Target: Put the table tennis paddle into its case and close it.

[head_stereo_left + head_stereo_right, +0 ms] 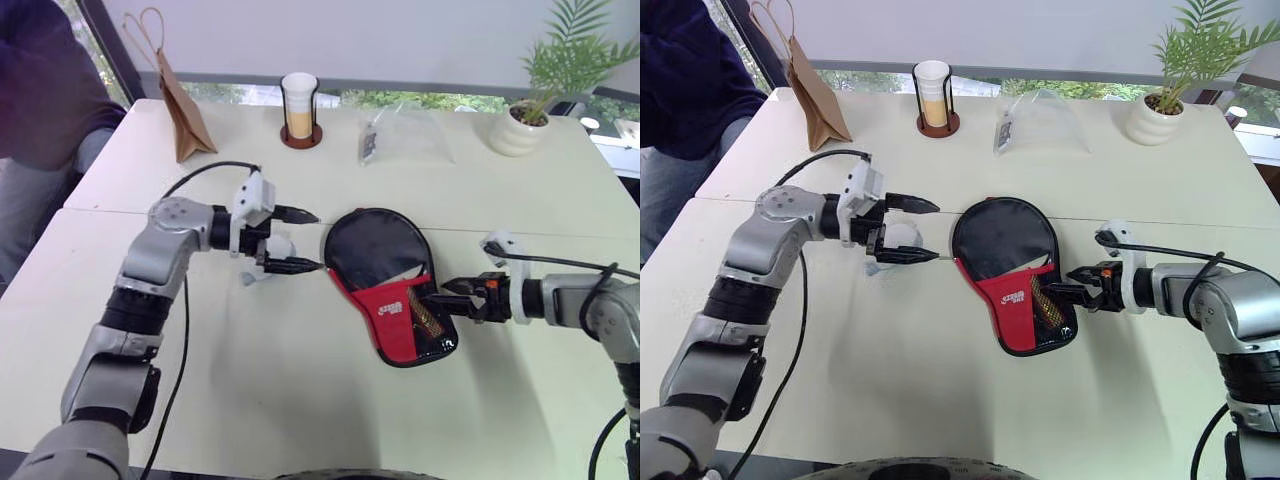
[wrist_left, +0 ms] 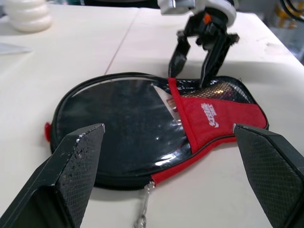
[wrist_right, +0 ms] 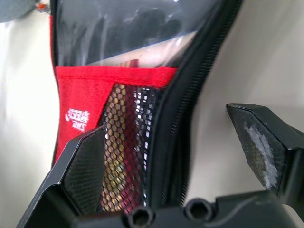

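Nearest the robot, on the cream-white table top (image 1: 300, 400), lies the paddle-shaped black fabric case (image 1: 385, 280) with its red logo panel and black mesh pocket; its narrow handle end points toward the robot and its round end away. The flat table tennis paddle (image 3: 124, 61) is inside the case: through the clear window over the round end its dark face shows, and through the mesh its tan-and-red handle. The zip along the case's right edge stands unclosed near the handle end, as the right wrist view shows.

The right gripper (image 1: 447, 292) reaches in from the right at the handle end of the case. Its two black fingers are spread wide, one over the mesh pocket and the other over the bare table beyond the zip edge; whether either touches the fabric cannot be told. Nothing is held.

The left gripper (image 1: 300, 240) hangs just left of the case's round end, pointing toward it, with its fingers spread wide, clear of the case and empty.

Farther back along the table stand a brown paper bag with handles (image 1: 182, 115), a white cup in a dark wire holder (image 1: 299, 108), a clear plastic bag (image 1: 400, 135) and a round white pot with a green palm-like plant (image 1: 518, 130). At the far left sits a person in dark blue clothing (image 1: 45, 90).
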